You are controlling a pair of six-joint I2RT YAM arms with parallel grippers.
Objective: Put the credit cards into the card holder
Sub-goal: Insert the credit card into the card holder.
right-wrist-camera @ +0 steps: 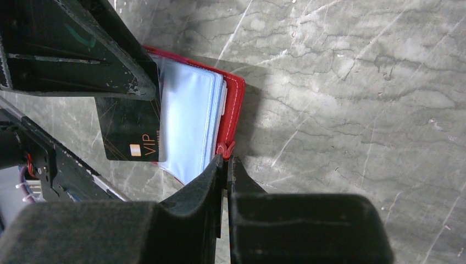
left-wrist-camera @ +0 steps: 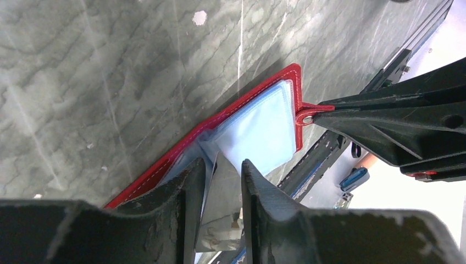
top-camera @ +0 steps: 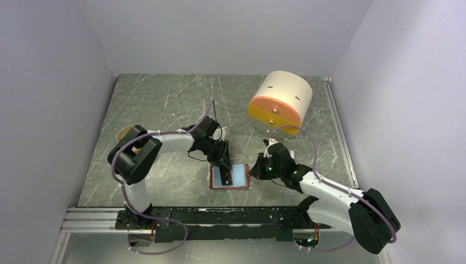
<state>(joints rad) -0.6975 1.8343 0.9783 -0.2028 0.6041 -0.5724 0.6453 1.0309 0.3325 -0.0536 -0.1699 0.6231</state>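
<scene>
The red card holder [top-camera: 239, 175] lies open on the marble table, pale blue pockets up; it also shows in the left wrist view [left-wrist-camera: 258, 129] and the right wrist view [right-wrist-camera: 189, 115]. My right gripper [top-camera: 255, 169] [right-wrist-camera: 226, 159] is shut on its red snap tab [right-wrist-camera: 224, 148] [left-wrist-camera: 304, 116] at the right edge. My left gripper [top-camera: 224, 165] [left-wrist-camera: 222, 165] stands over the holder's left half, jaws a little apart. A black credit card marked VIP [right-wrist-camera: 129, 132] [left-wrist-camera: 222, 203] sits between them, leaning on one finger, its far end at the blue pockets.
A big cream-and-orange cylinder [top-camera: 280, 102] lies on its side at the back right. A beige oval tray [top-camera: 125, 132] shows partly behind the left arm. Grey walls close in the table on three sides; a metal rail [top-camera: 220, 215] runs along the near edge.
</scene>
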